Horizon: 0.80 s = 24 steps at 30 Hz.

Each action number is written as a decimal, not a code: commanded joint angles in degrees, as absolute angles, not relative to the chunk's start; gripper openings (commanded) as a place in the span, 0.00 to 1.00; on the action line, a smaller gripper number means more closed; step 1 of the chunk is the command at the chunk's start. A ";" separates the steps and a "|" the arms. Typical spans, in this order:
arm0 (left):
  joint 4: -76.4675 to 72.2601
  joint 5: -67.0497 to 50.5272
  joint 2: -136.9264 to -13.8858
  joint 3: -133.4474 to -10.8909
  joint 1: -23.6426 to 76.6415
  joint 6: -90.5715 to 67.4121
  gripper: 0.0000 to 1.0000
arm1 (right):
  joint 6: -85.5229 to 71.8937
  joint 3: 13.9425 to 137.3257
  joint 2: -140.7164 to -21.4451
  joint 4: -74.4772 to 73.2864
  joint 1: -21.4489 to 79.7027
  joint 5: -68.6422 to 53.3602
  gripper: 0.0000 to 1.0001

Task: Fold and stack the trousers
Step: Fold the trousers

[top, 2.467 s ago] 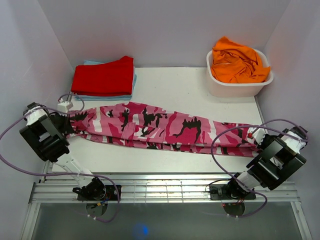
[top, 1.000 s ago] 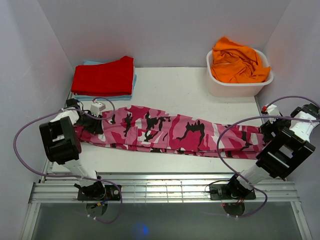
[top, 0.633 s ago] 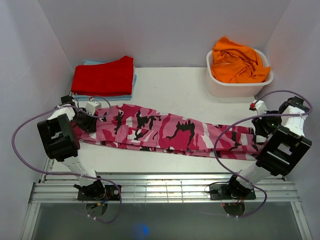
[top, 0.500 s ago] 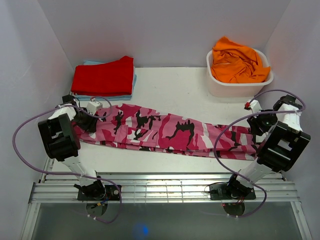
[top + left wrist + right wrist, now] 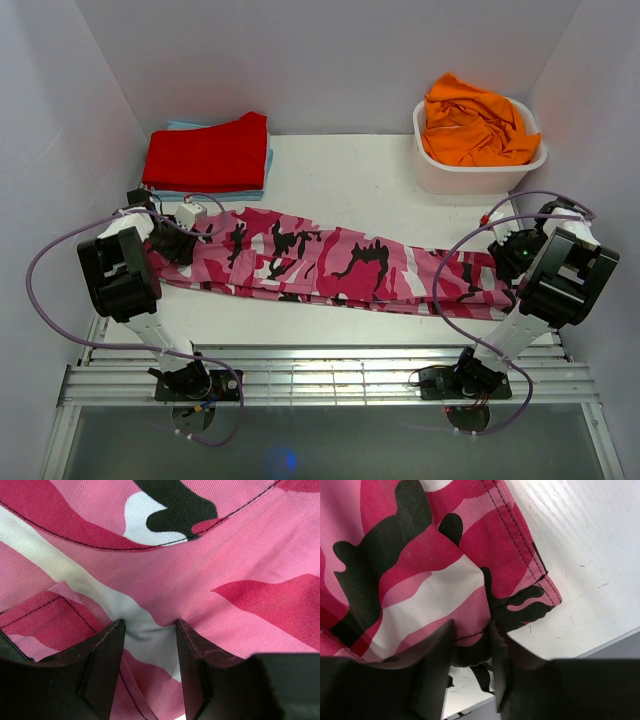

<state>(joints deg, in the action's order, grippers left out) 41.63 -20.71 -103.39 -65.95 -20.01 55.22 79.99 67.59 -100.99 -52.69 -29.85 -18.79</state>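
The camouflage trousers [image 5: 330, 262] lie stretched flat across the table, waist to the left and leg ends to the right. My left gripper [image 5: 185, 240] rests on the waist end. In the left wrist view its fingers [image 5: 150, 630] stand apart on the pink cloth [image 5: 200, 570], with a slightly puckered patch between them: open. My right gripper [image 5: 505, 262] is at the leg ends. In the right wrist view its jaws [image 5: 471, 630] are close together with the dark hem edge of the trousers [image 5: 410, 565] between them, just above the white table [image 5: 590, 545].
A folded red garment [image 5: 208, 152] lies on a blue one [image 5: 268, 170] at the back left. A white tub [image 5: 480, 175] holding an orange garment [image 5: 475, 125] stands at the back right. Walls close in on both sides; the metal rail [image 5: 320, 375] runs along the near edge.
The right gripper has come in leftward over the leg ends and is closing on the hem. The left gripper has opened a little on the waist. The trousers have barely shifted.
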 commanded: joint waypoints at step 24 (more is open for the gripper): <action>39.46 -15.38 -104.94 -63.72 -20.39 55.20 0.62 | 77.35 69.26 -99.75 -42.89 -27.25 -17.49 0.36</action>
<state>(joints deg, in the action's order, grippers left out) 41.25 -20.56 -103.26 -65.76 -19.97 54.92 78.17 70.46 -99.29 -45.78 -28.03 -19.03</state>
